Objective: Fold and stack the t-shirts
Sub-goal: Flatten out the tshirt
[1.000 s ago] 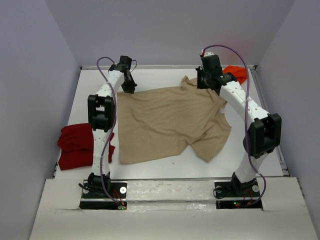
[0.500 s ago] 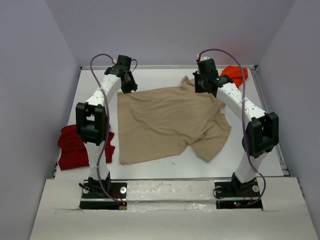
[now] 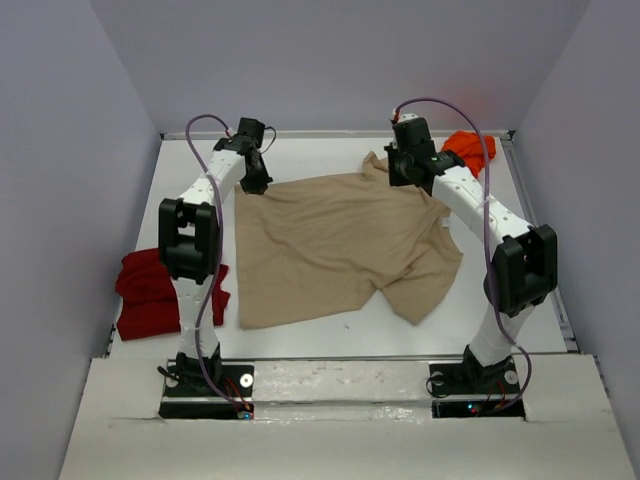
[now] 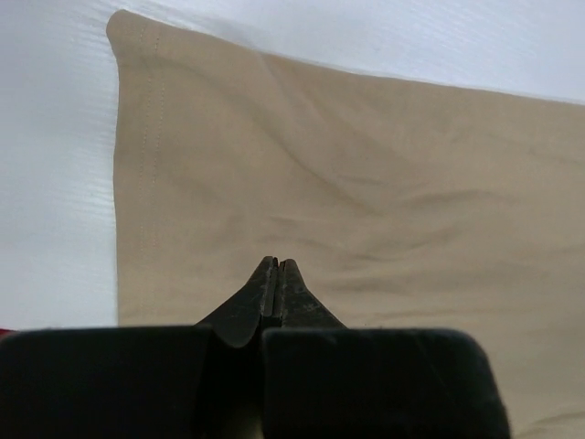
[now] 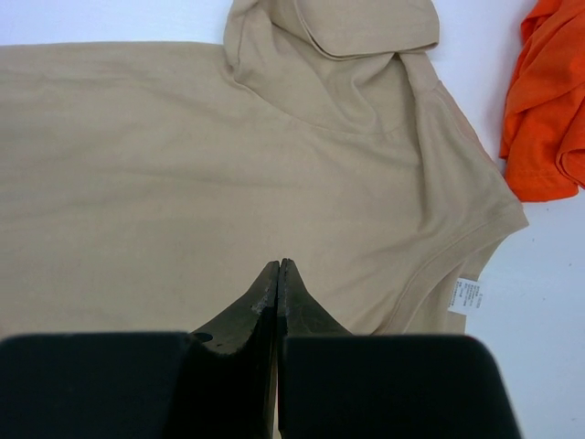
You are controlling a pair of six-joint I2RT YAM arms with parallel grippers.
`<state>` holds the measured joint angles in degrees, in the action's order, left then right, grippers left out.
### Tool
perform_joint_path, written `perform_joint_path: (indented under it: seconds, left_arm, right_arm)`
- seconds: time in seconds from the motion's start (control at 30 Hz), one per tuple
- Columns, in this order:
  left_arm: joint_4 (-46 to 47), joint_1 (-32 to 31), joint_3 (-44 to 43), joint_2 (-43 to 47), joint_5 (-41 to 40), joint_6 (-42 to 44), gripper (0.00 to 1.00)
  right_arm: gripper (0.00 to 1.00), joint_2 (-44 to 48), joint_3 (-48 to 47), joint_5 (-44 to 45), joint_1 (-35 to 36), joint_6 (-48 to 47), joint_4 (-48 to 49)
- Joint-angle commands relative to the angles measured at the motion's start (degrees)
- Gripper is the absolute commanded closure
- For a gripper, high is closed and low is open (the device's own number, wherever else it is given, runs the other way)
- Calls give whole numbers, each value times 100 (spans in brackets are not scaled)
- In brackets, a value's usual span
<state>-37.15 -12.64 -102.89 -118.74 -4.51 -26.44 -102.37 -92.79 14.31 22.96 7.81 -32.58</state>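
The tan t-shirt [image 3: 340,240] lies spread flat mid-table, with one sleeve folded over at its far edge [image 5: 366,27]. My left gripper [image 3: 255,182] is shut and empty over the shirt's far-left corner. In the left wrist view its tips [image 4: 277,263] hover above the tan cloth [image 4: 366,183]. My right gripper [image 3: 402,172] is shut and empty over the shirt's far-right part, near the collar. Its tips [image 5: 278,264] are above the tan cloth [image 5: 164,155]. The dark red shirt [image 3: 150,290] lies bunched at the left edge. The orange shirt [image 3: 470,148] lies crumpled at the far right corner and also shows in the right wrist view [image 5: 548,101].
Lilac walls close in the white table [image 3: 310,325] on three sides. A white label [image 5: 468,294] shows at the tan shirt's collar edge. Bare white table surrounds the shirt's far-left corner [image 4: 55,137].
My left arm's elbow swung left then back, and its gripper rose slightly over the shirt's far-left corner. My right gripper shifted a little left over the collar area. The shirts have not moved.
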Motion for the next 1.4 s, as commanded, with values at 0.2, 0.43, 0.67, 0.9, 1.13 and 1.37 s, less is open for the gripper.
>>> perform_joint_path:
  seconds: [0.2, 0.43, 0.67, 0.9, 1.13, 1.37]
  left_arm:
    - [-671, 8, -1048, -940, -533, 165, 100]
    - [-777, 69, -1286, -1345, -375, 139, 100]
    - [-1084, 166, -1866, -1889, -436, 156, 100]
    - [-1251, 552, -2138, -2188, -331, 77, 100]
    - [-1356, 1097, -2682, -2452, -164, 68, 100]
    - [-1392, 1150, -3764, -2980, -67, 262, 100]
  right_arm:
    - [100, 384, 33, 20, 86, -78, 138]
    - [100, 367, 33, -51, 138, -43, 120]
    - [100, 331, 7, -42, 191, -43, 111]
    - [100, 349, -46, -33, 191, -61, 103]
    - [100, 314, -116, -103, 191, -34, -73]
    - [100, 217, 42, -191, 367, 89, -293]
